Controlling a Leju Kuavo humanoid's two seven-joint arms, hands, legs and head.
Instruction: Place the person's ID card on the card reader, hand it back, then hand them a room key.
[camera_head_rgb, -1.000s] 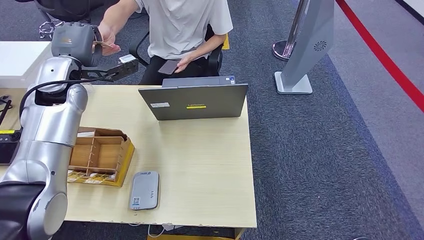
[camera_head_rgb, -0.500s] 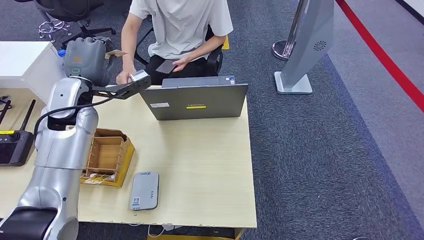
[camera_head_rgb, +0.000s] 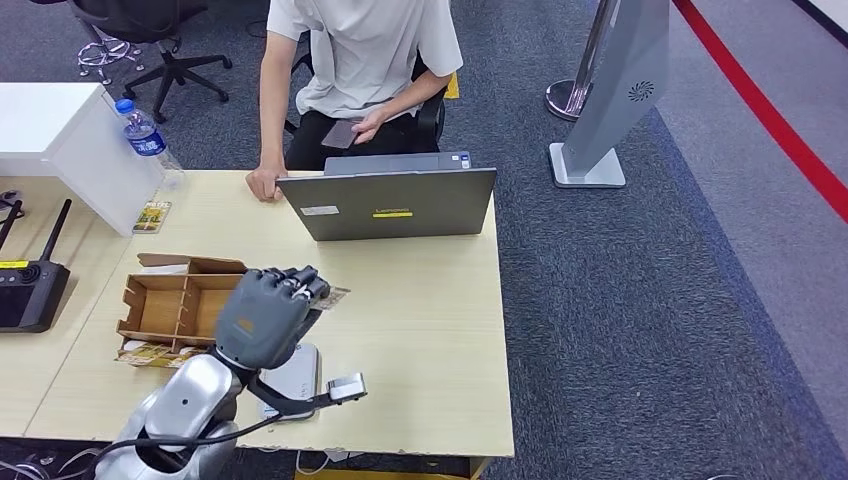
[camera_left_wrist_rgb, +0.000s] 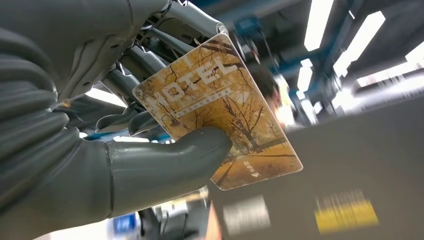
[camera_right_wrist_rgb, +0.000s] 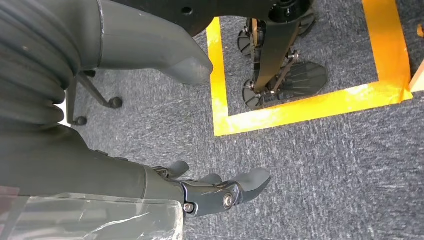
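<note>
Card (camera_left_wrist_rgb: 220, 120) with a printed autumn-tree picture and the word "MOTEL" sits pinched in the robot's left hand (camera_head_rgb: 268, 312), the thick thumb (camera_left_wrist_rgb: 170, 162) pressing on its face and the darker fingers behind it. In the head view one corner of the card (camera_head_rgb: 332, 296) pokes out past the fingers, above the light wooden table (camera_head_rgb: 420, 340), just beside the cardboard box (camera_head_rgb: 180, 305) with its open compartments. The grey card reader (camera_head_rgb: 298, 375) lies flat near the table's front edge, partly hidden under the left hand and forearm. Farther back stands a grey laptop (camera_head_rgb: 390, 203), its lid turned toward the robot. Behind it a person (camera_head_rgb: 355, 60) in a white shirt sits on a chair, one hand resting on the table edge beside the laptop, the other holding a dark phone (camera_head_rgb: 338, 134) in the lap. The right hand (camera_right_wrist_rgb: 220, 192) hangs over grey carpet with yellow tape lines, its fingers loosely apart and holding nothing.
</note>
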